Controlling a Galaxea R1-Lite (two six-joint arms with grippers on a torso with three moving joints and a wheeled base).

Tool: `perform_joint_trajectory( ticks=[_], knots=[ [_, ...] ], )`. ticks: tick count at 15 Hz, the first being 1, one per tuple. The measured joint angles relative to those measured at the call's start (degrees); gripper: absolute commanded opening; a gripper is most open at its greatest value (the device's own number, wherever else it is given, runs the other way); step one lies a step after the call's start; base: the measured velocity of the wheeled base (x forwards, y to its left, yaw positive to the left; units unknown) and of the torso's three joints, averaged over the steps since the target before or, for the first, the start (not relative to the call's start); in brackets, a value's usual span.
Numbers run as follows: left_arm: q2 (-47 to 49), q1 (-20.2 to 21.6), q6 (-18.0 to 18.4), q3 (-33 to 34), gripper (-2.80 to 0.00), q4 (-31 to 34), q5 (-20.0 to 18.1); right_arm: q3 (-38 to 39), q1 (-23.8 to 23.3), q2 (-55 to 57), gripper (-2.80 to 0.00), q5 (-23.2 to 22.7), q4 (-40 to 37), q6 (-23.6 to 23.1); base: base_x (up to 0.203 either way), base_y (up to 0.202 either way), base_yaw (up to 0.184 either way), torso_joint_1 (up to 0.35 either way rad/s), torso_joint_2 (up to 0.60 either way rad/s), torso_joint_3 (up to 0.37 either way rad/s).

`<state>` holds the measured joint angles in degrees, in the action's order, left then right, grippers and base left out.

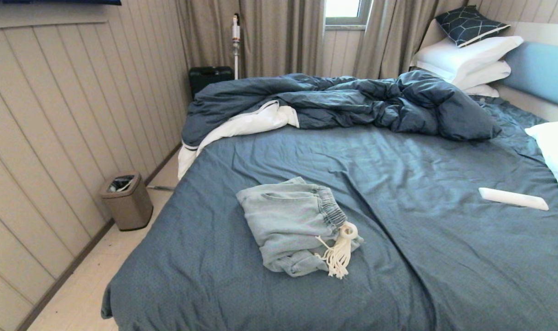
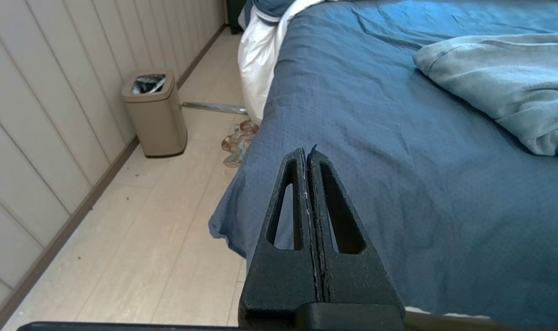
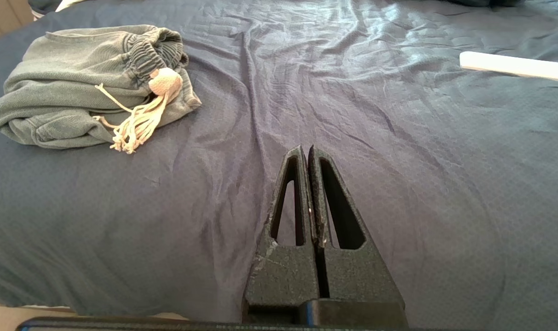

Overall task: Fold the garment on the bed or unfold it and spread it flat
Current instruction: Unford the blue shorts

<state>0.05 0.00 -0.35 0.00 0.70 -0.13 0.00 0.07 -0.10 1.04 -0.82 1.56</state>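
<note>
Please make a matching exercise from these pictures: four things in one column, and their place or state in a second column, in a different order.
Things:
1. denim shorts
2. dark blue duvet
3. waste bin
4. left hand

Place or state:
A. on the floor beside the panelled wall
B. shut, holding nothing
C. folded in a bundle on the bed sheet, white tassels on top
D. rumpled along the far side of the bed

Pairs: 1-C, 2-D, 3-A, 4-B
</note>
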Motion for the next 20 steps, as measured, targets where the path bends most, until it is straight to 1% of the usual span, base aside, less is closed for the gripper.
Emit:
perform_joint_trajectory(
  ticks=[7,9,10,12,15,20],
  knots=[
    [0.02,0.0,0.03,0.0,-2.8,0.0,-0.04,0.0,-0.02,0.0,-2.8,0.03,0.19,-0.29,0.0,0.0,0.0,0.0,0.0,0.0],
    [0.02,0.0,0.02,0.0,-2.8,-0.01,-0.05,-0.65,-0.02,0.03,-2.8,-0.32,-1.06,-0.47,0.0,0.0,0.0,0.0,0.0,0.0],
    [0.02,0.0,0.05,0.0,-2.8,-0.02,-0.05,-2.24,-0.02,0.23,-2.8,-1.08,-2.97,-0.55,0.0,0.0,0.0,0.0,0.0,0.0],
    [0.02,0.0,0.06,0.0,-2.8,-0.02,-0.05,-8.16,0.0,2.1,-2.8,-3.98,-7.06,-0.21,0.0,0.0,0.0,0.0,0.0,0.0],
    [0.01,0.0,0.03,0.0,-2.8,0.0,-0.06,-19.29,0.22,11.73,-2.8,-6.69,-9.38,1.92,0.0,0.0,0.0,0.0,0.0,0.0],
    [0.0,0.0,0.02,0.0,-2.8,-0.02,-0.05,-33.67,0.5,36.14,-2.8,-7.79,-4.64,6.73,0.0,0.0,0.0,0.0,0.0,0.0]
  ],
)
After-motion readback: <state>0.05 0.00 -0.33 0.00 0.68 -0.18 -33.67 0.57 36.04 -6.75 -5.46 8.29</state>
